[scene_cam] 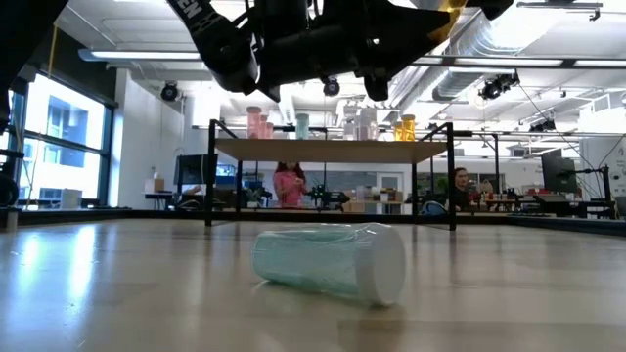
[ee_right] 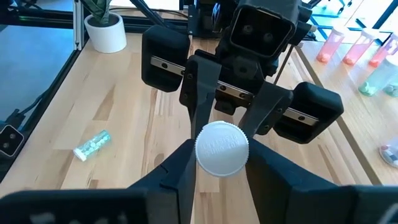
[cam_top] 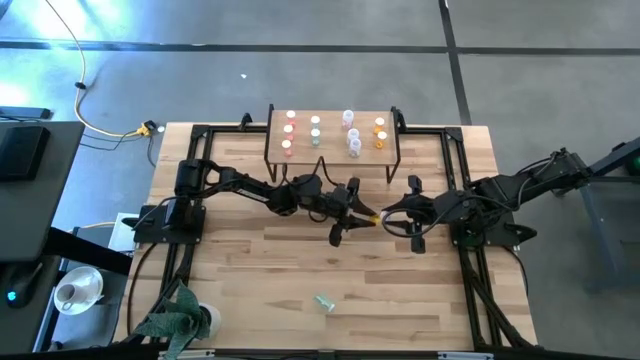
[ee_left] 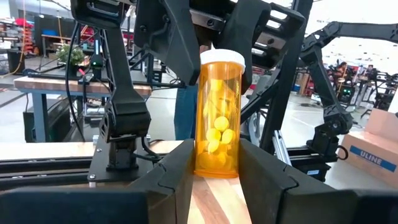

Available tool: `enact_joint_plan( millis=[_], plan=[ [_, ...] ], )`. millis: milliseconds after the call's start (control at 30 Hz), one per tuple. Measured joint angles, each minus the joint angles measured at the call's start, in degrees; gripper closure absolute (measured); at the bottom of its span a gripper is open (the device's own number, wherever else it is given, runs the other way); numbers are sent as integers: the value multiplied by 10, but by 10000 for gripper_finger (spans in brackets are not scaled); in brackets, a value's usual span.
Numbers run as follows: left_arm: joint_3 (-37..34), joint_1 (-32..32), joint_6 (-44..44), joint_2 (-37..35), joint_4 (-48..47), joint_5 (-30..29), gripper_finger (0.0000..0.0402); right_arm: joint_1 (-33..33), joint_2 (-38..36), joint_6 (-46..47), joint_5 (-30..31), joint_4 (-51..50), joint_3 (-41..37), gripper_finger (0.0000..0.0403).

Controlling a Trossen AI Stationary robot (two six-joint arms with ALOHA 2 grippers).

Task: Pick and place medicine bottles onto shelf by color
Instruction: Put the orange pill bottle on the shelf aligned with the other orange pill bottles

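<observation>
High view: an orange bottle [cam_top: 375, 216] is gripped from both ends above mid-table, in front of the shelf [cam_top: 332, 143], by the left gripper [cam_top: 358, 213] and the right gripper [cam_top: 383, 217], both closed on it. A green bottle [cam_top: 324, 301] lies nearer the front edge.

Orange bottle [ee_left: 217, 118]: translucent glossy plastic, with a matt white ribbed cap [ee_right: 221, 148]. Table [cam_top: 300, 270]: pale wood planks, smooth satin finish; shelf [cam_top: 330, 135] is light wood on thin black metal legs. Green bottle [scene_cam: 328, 262] at 6 o'clock on the table: clear glossy plastic.
</observation>
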Motion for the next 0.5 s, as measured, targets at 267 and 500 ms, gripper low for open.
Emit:
enact_joint_plan(
  millis=[267,500],
  plan=[
    [0,0,1,0,-3,1,276,0,0,0,1,0,0,295],
    [0,0,1,0,-29,4,212,0,0,0,3,-1,0,295]
  ],
)
